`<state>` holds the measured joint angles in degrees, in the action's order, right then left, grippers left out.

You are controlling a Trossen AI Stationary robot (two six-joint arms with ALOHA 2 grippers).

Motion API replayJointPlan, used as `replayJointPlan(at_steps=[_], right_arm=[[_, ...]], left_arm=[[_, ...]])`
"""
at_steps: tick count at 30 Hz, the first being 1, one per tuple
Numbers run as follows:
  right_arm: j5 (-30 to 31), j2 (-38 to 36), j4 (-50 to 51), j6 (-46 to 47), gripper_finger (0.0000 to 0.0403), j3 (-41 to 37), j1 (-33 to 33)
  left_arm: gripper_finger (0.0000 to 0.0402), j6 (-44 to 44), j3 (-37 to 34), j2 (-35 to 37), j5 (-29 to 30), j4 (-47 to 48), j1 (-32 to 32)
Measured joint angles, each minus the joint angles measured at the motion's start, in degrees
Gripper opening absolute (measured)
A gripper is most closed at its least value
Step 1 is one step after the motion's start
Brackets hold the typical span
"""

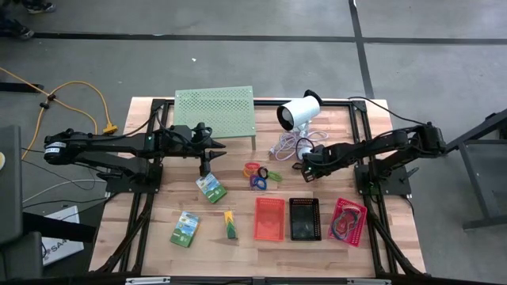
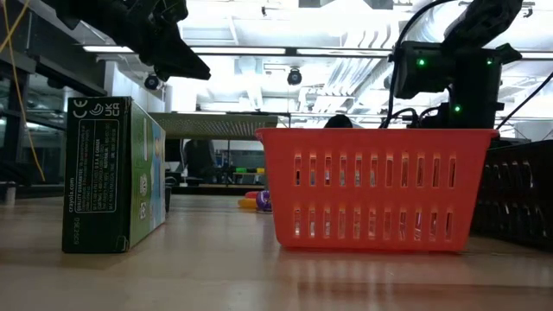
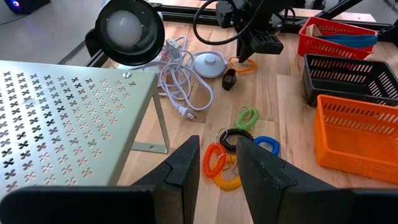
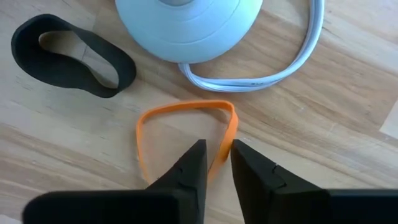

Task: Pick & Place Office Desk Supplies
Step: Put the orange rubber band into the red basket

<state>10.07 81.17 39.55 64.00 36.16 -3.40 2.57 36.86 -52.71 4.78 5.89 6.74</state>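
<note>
Near the middle of the wooden desk [image 1: 372,261], a thin orange rubber band [image 4: 186,134] is being pinched by the right gripper [image 4: 216,163], beside the white round lamp base [image 4: 186,25]. A few bands are already seen in the pink mesh basket [image 1: 349,222]. The curly coloured loops [image 3: 239,146] and flat green packs [image 1: 211,188] are not yet put away. The left gripper [image 3: 217,163] is held half open, with nothing in it.
</note>
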Motion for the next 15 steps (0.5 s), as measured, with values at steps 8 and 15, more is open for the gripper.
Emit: replayJointPlan(at_steps=[8,15], right_arm=[[0.5,0.0,0.0,-2.0,0.0007,0.0,0.0],[2.0,-0.8,-0.2,-5.6,0.0003,0.0,0.5]], left_arm=[[0.0102,0.0,0.0,0.0,0.0,0.0,0.0],[0.0102,0.0,0.0,0.0,0.0,0.0,0.0]])
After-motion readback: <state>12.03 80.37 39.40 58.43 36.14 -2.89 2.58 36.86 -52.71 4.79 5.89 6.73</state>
